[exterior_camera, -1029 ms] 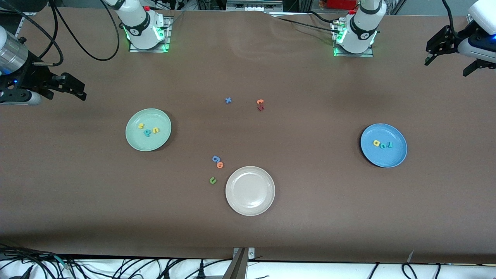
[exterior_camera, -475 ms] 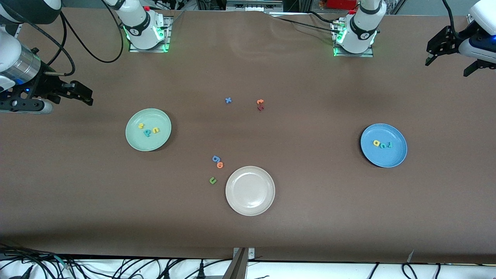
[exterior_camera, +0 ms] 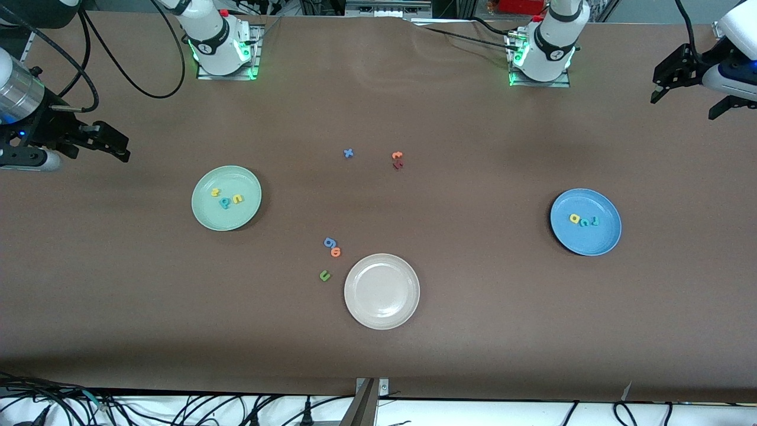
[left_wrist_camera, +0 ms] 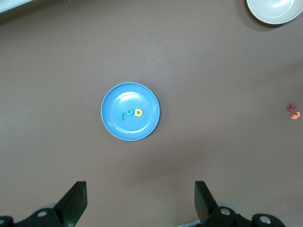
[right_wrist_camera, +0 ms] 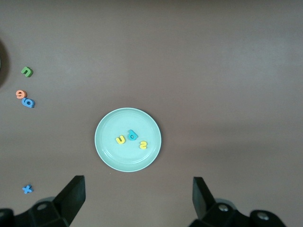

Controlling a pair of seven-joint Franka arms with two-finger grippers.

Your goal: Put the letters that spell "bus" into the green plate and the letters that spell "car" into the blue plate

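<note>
The green plate (exterior_camera: pixel 208 214) lies toward the right arm's end of the table and holds a yellow "s" (exterior_camera: pixel 215 191), a teal "b" (exterior_camera: pixel 225 203) and a yellow "u" (exterior_camera: pixel 237 199). Toward the left arm's end, the blue plate (exterior_camera: pixel 598 239) holds a yellow "a" (exterior_camera: pixel 574 218), a teal "c" (exterior_camera: pixel 584 222) and a teal "r" (exterior_camera: pixel 594 220). My right gripper (exterior_camera: pixel 115 143) hangs open and empty over the table's end, well above the green plate (right_wrist_camera: pixel 112 155). My left gripper (exterior_camera: pixel 689 97) hangs open and empty off its end, above the blue plate (left_wrist_camera: pixel 138 130).
A beige-white plate (exterior_camera: pixel 382 316) sits nearest the front camera, mid-table. Beside it lie a blue "g" (exterior_camera: pixel 329 242), an orange "o" (exterior_camera: pixel 336 252) and a dark green "u" (exterior_camera: pixel 324 275). Farther back lie a blue "x" (exterior_camera: pixel 348 153), an orange "t" (exterior_camera: pixel 397 155) and a dark red letter (exterior_camera: pixel 397 165).
The right gripper swung slightly toward the green plate and then back. The left gripper shifted a touch. Plates and letters have not moved.
</note>
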